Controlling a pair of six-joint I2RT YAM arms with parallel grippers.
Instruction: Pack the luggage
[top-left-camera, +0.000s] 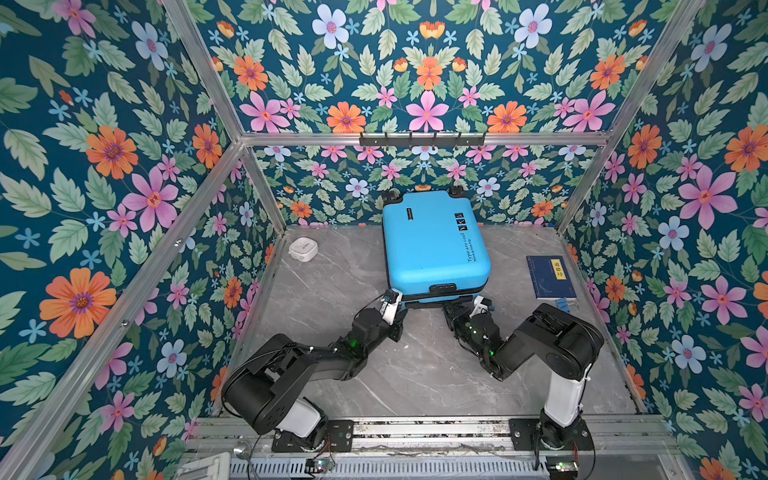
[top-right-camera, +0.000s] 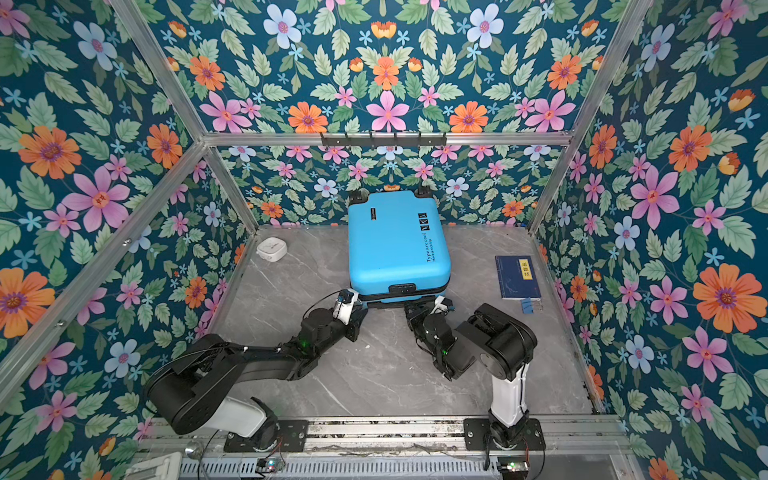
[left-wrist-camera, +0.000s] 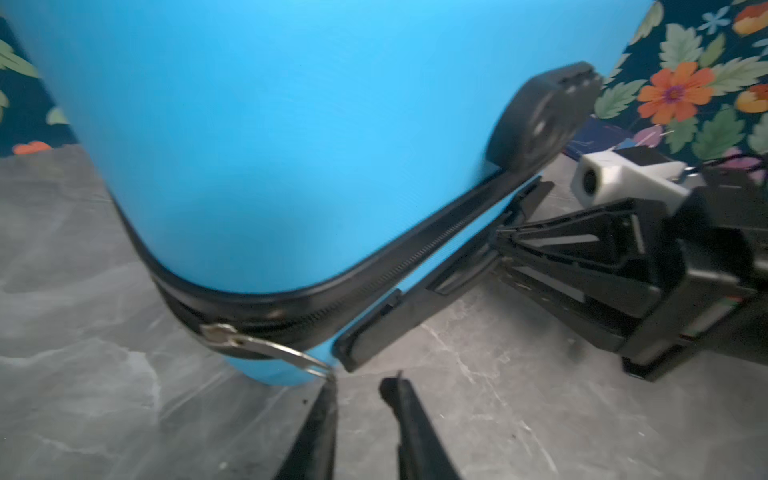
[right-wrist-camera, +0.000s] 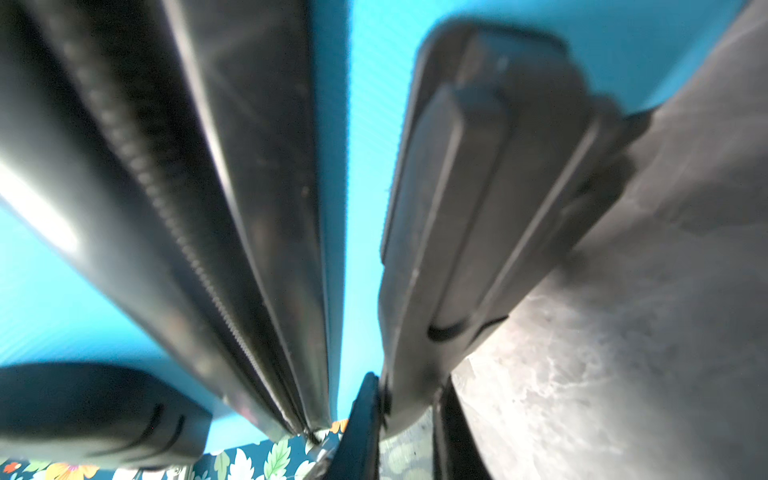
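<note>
The left gripper (left-wrist-camera: 360, 384) is hanging released, jaws apart with nothing between them, just off the near left corner of the luggage (top-left-camera: 432, 245). The metal zipper pull (left-wrist-camera: 266, 347) is touching the tip of one finger. The right gripper (left-wrist-camera: 505, 253) is clenching the middle of the black handle (left-wrist-camera: 399, 320) at the luggage's near edge, low over the grey marble tabletop (top-left-camera: 374, 374). The luggage is lying flat mid-table toward the back, blue shell up, wheels pointing at the rear wall. A dark-blue book (top-left-camera: 549, 276) with a yellow label is lying well apart on its right. A small white box (top-left-camera: 303, 248) is sitting far left near the back corner.
</note>
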